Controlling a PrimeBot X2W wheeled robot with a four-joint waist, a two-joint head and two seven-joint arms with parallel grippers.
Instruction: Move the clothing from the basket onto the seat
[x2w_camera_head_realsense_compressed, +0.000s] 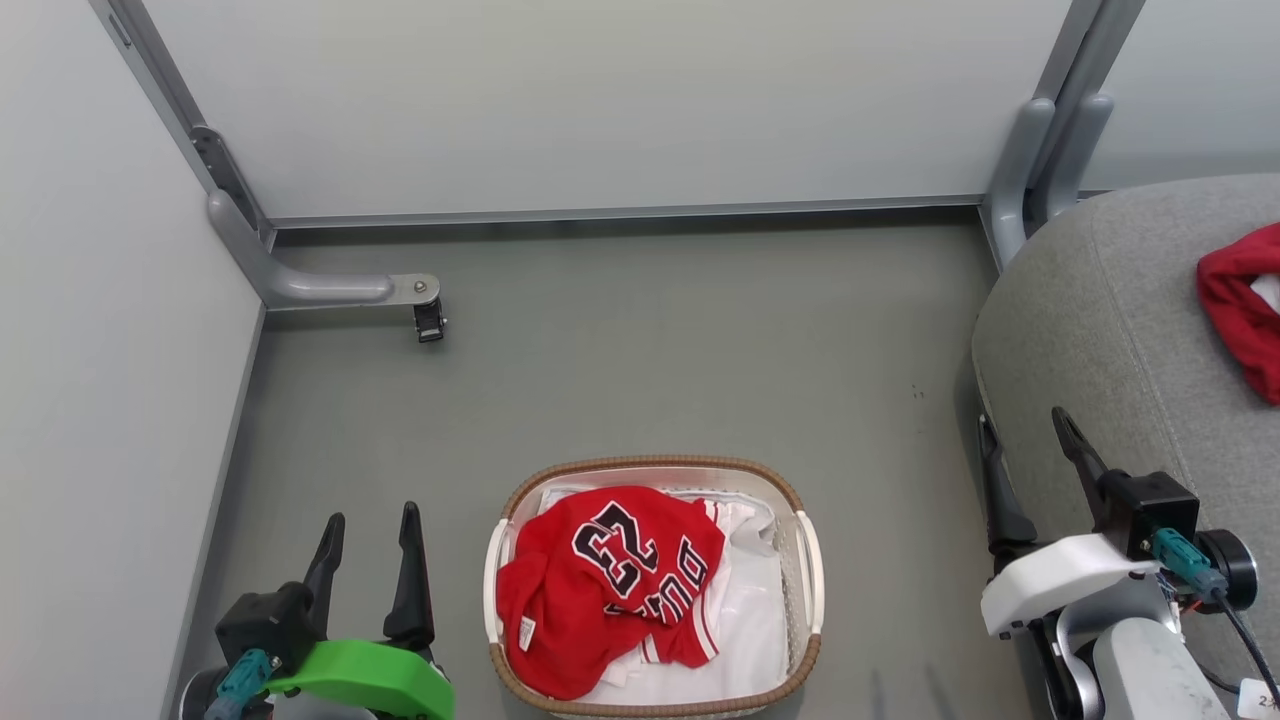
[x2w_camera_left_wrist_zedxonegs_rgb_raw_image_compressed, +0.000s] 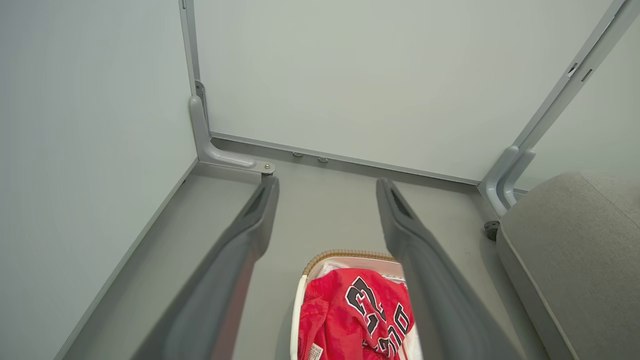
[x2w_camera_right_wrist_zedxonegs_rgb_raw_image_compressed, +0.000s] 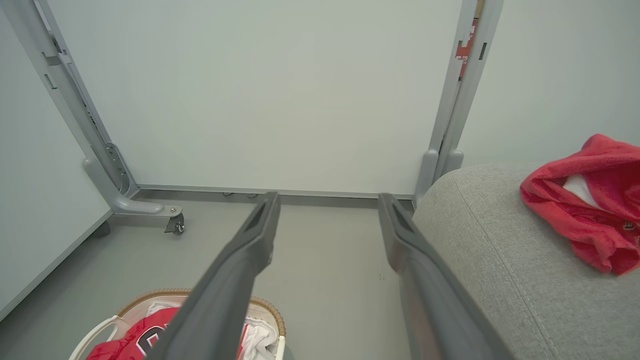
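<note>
A red jersey (x2w_camera_head_realsense_compressed: 600, 580) with a black 23 lies crumpled in the white basket (x2w_camera_head_realsense_compressed: 812, 570) with its brown woven rim, on top of white cloth (x2w_camera_head_realsense_compressed: 750, 620). The left wrist view has the jersey (x2w_camera_left_wrist_zedxonegs_rgb_raw_image_compressed: 350, 315) between the fingers, low down. A plain red garment (x2w_camera_head_realsense_compressed: 1240, 305) lies on the grey seat (x2w_camera_head_realsense_compressed: 1090, 330) at the right, also seen as the red garment (x2w_camera_right_wrist_zedxonegs_rgb_raw_image_compressed: 585, 200) on the seat (x2w_camera_right_wrist_zedxonegs_rgb_raw_image_compressed: 500, 250). My left gripper (x2w_camera_head_realsense_compressed: 368, 520) stands open left of the basket, nothing in it. My right gripper (x2w_camera_head_realsense_compressed: 1025, 425) stands open beside the seat's near edge, empty.
Pale partition walls close off the back and left. A grey panel foot (x2w_camera_head_realsense_compressed: 330, 288) with a caster (x2w_camera_head_realsense_compressed: 429, 322) juts onto the floor at the back left. Another upright post (x2w_camera_head_realsense_compressed: 1030, 170) stands by the seat's far corner. Grey floor (x2w_camera_head_realsense_compressed: 680, 350) stretches between basket and wall.
</note>
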